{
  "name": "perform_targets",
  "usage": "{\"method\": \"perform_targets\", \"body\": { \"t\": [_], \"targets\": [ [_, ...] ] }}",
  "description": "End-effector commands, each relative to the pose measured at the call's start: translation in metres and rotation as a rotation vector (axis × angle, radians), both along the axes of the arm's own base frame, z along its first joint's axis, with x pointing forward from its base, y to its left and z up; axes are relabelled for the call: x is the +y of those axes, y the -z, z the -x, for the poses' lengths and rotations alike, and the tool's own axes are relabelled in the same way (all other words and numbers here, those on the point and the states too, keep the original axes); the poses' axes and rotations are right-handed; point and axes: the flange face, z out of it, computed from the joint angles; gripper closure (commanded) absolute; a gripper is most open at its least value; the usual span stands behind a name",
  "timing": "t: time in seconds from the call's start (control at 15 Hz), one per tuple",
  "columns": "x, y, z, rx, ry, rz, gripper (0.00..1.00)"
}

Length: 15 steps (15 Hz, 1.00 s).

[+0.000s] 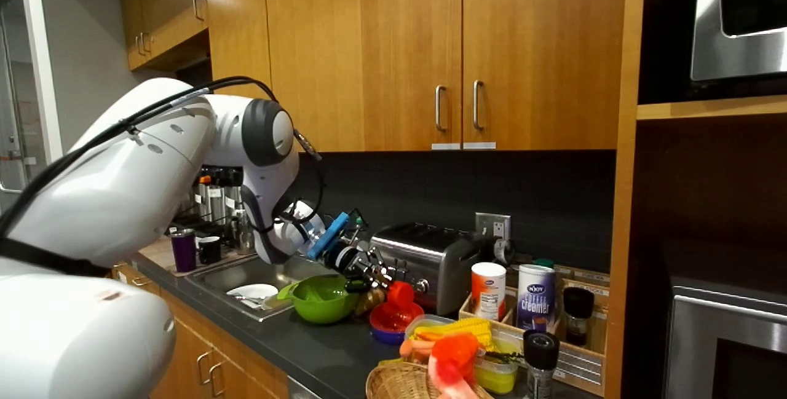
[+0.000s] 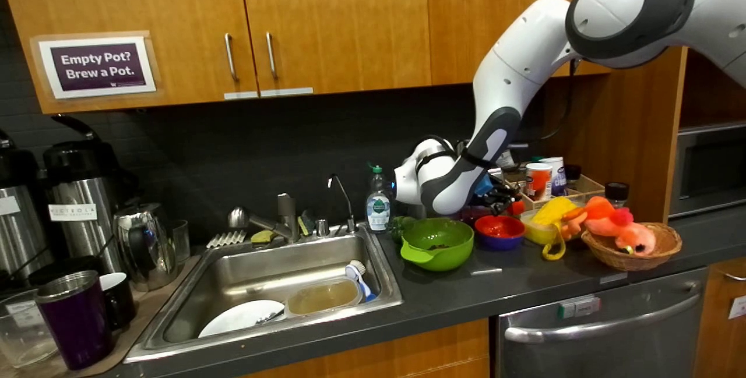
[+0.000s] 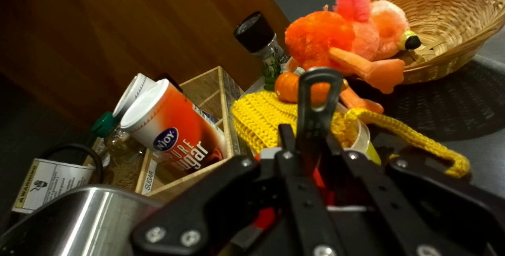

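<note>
Grey slotted handle clenched in the gripper, standing upright in the wrist view. Red piece just below the grip; whether joined to the handle, cannot tell. Near it, red bowl; then green bowl, toaster, orange plush half in wicker basket.

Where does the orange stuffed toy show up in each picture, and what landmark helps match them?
In an exterior view: the stuffed toy is at the bottom, right of centre.
In an exterior view: the stuffed toy is toward the right, below mid-height.
In the wrist view: the stuffed toy is high up, right of centre.
Shared landmark: the wicker basket, overlapped by the stuffed toy in all three.
</note>
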Motion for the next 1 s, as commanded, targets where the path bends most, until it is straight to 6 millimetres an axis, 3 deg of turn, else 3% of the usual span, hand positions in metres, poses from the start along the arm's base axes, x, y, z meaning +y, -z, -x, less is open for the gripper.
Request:
{"method": "perform_targets", "body": {
  "t": [0.0, 0.93],
  "targets": [
    [0.008, -0.001, -0.002, 0.034, -0.019, 0.054, 0.96],
    [0.015, 0.015, -0.001, 0.107, -0.068, 0.128, 0.96]
  ]
}}
